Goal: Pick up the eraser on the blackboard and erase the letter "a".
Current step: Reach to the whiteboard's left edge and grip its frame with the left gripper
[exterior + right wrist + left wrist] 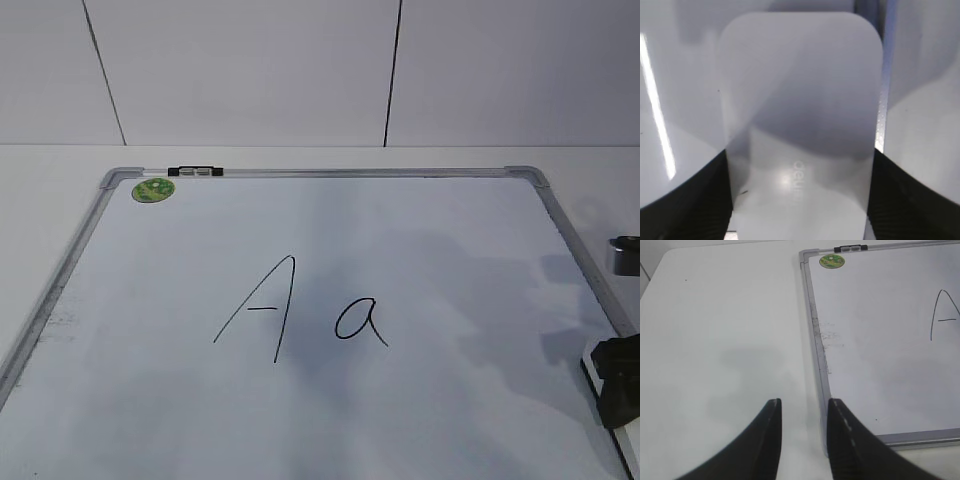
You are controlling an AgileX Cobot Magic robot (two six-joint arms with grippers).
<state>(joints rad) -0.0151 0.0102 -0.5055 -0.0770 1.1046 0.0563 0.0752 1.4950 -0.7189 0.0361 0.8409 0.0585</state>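
Note:
The white eraser (800, 115) fills the right wrist view. It sits between the two black fingers of my right gripper (800, 160), which press on both of its long sides. In the exterior view this gripper (618, 380) is at the blackboard's right edge, with a sliver of the eraser (590, 368) showing. The blackboard (420, 240) lies flat. The small letter "a" (360, 322) is at its middle, well left of the eraser. My left gripper (804, 405) is open and empty over the table beside the board's left frame (816, 340).
A tall capital "A" (258, 310) stands left of the "a". A green sticker (153, 189) and a black clip (195, 172) are at the board's far left corner. A dark grey part of my right gripper sits off the right frame. White table (715, 315) surrounds the board.

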